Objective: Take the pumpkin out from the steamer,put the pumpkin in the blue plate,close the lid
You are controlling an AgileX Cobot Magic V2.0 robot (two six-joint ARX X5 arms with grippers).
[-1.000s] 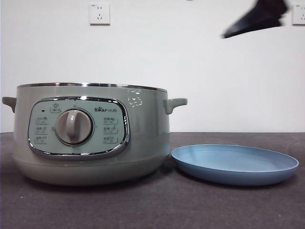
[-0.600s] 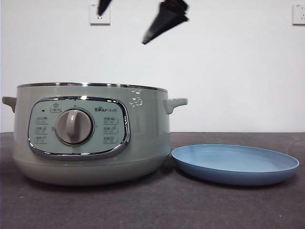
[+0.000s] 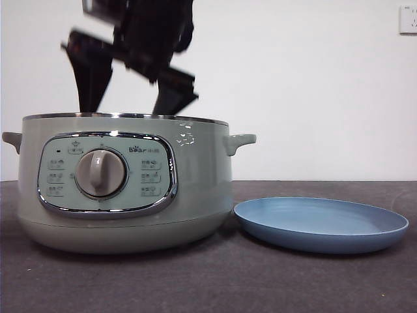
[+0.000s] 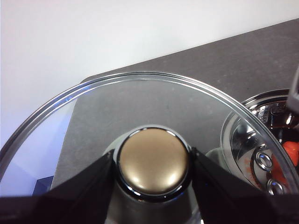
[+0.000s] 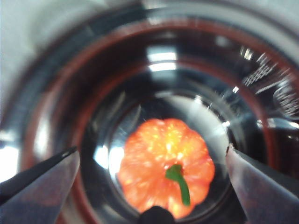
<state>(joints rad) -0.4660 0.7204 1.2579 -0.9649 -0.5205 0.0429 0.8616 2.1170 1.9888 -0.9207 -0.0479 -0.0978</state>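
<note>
Your right gripper (image 3: 124, 104) has swung in from upper right & dropped, jaws wide, to the steamer (image 3: 195, 176) rim.

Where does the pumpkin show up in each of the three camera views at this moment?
Front view: not visible; the steamer wall hides its inside, where the right gripper dips in.
Left wrist view: only an orange sliver of the pumpkin at the edge, inside the steamer, beyond the lid that the left gripper holds.
Right wrist view: the pumpkin lies centred in the pot, between open jaws.
Shared landmark: the steamer's chrome rim.
</note>
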